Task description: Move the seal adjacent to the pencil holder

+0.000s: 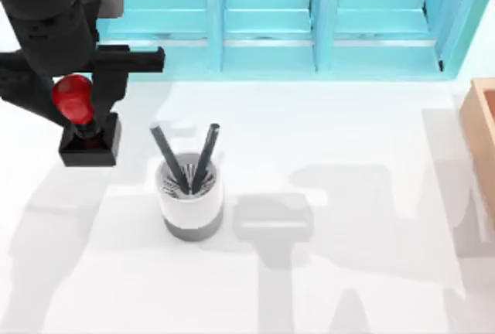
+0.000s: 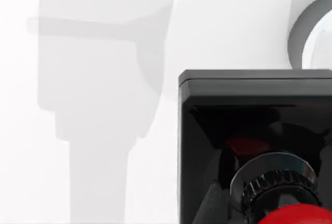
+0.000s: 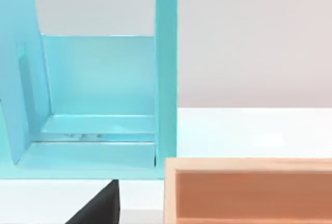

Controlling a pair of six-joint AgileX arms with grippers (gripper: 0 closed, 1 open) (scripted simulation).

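The seal (image 1: 83, 121) is to the left of the pencil holder (image 1: 190, 195) and a little farther back across the table (image 1: 348, 133), near it but clearly apart, with a strip of bare white surface between its black base and the cup's wall. The left gripper (image 1: 87, 110) is hanging directly over the seal, with dark finger parts standing on either side of the red knob. Whether the fingers are pressing on the knob or standing just clear of it I cannot tell. Whether the black base is resting flat on the table or held up off it I cannot tell either.

The placement reads as a deliberate one: the arm is coming from the side away from the holder, which leaves the space between the seal and the cup unobstructed and keeps the gripper clear of the two pencils (image 1: 186, 158) leaning out of the holder.

The seal is standing upright, its long axis running vertically from the square block to the knob on top. In the left wrist view the seal's base (image 2: 249, 110) has one straight edge facing the grey band of the holder (image 2: 303, 32).

The right arm is idling off to the right of the pencil holder, its camera looking at the orange-brown wooden box (image 3: 249, 187) and the turquoise shelf unit (image 3: 98, 94).
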